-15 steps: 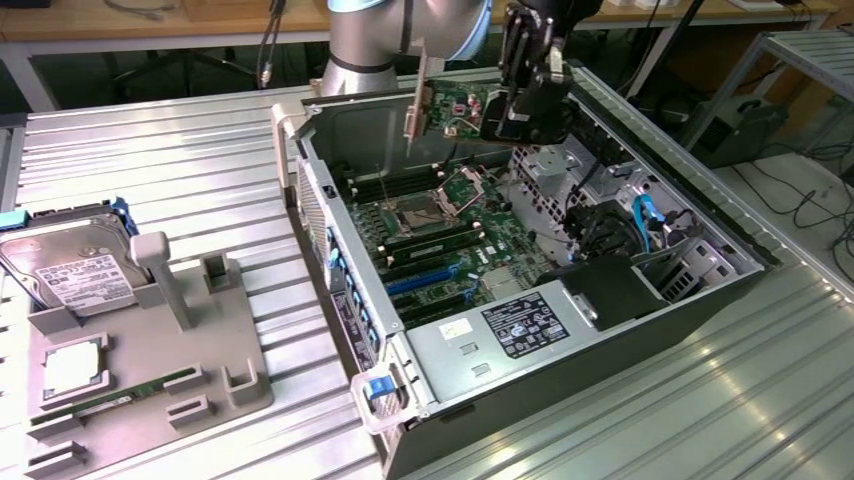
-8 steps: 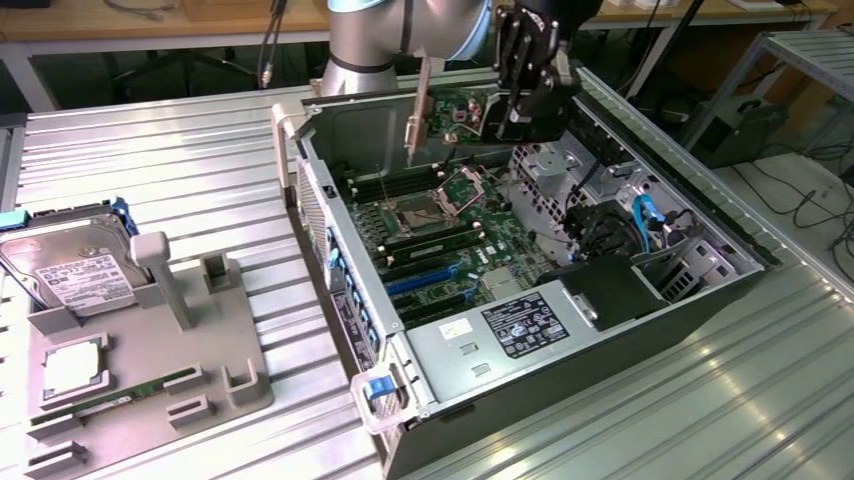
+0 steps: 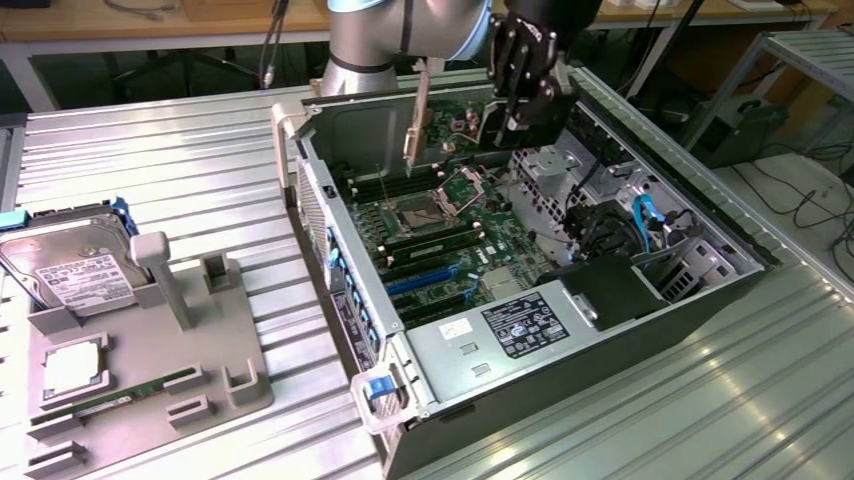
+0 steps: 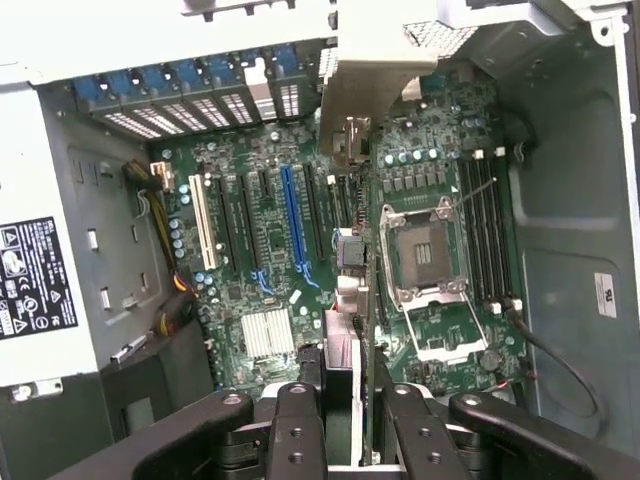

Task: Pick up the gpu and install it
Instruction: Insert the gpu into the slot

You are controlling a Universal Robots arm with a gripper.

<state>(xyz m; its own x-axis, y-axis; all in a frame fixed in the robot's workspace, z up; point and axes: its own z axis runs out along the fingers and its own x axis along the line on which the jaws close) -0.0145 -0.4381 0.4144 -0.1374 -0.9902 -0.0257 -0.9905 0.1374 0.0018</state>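
The fingers of my tool are nearest to the wrist camera, closed on the gpu, which I see almost edge-on between them. The card hangs below the tool with its flat faces upright, and its long axis runs away from the fingers to the cream bracket at the far end. That bracket points to the wall of the case where the slot covers are. The long axis lies nearly parallel to the slots of the board. The card is over the strip between the blue slot and the socket. In the exterior view, the tool holds the gpu above the open case, apart from the board, so I judge it is not seated in any slot.
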